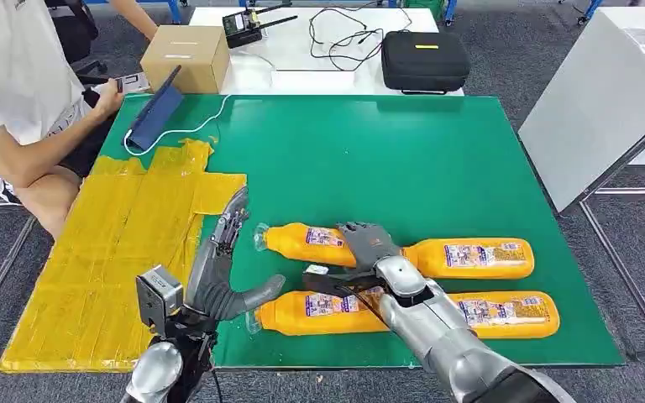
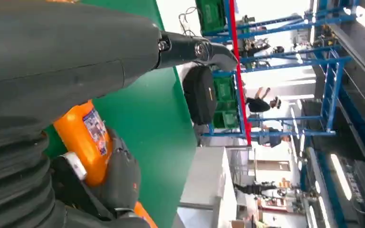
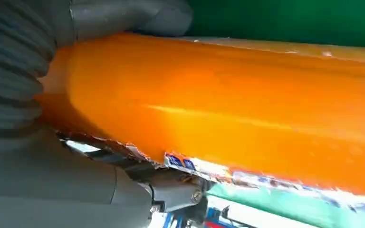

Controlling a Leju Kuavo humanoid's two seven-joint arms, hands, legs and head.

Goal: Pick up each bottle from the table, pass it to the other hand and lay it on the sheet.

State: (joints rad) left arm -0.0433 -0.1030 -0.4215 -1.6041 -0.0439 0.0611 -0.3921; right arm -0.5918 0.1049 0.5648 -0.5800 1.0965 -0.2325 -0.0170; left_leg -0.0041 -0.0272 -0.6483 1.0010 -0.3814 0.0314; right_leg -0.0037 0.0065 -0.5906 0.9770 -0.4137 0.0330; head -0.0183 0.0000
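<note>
Bottles of orange liquid, four in all, were seen from the head view lying in two rows on the green table [image 1: 437, 159], right of the yellow sheet [image 1: 92, 252]. The far left bottle [image 1: 306, 242] lay nearest the sheet, with the far right bottle [image 1: 479, 257] end to end beyond it; the near left bottle [image 1: 319, 312] and near right bottle [image 1: 512, 312] lay in the row closer to the robot. The right hand [image 1: 369, 243] was laid over the far left bottle, fingers curled on it. The left hand [image 1: 222, 269] was held open at the sheet's edge, fingers spread, nothing in it. A person [image 1: 17, 101] was seated beyond the sheet.

From the left wrist view, the left hand [image 2: 66, 61] was shown empty, a bottle [image 2: 83, 140] lying past it on the green.

From the right wrist view, the right hand [image 3: 43, 95] was wrapped about the orange bottle [image 3: 228, 114], thumb over it.
</note>
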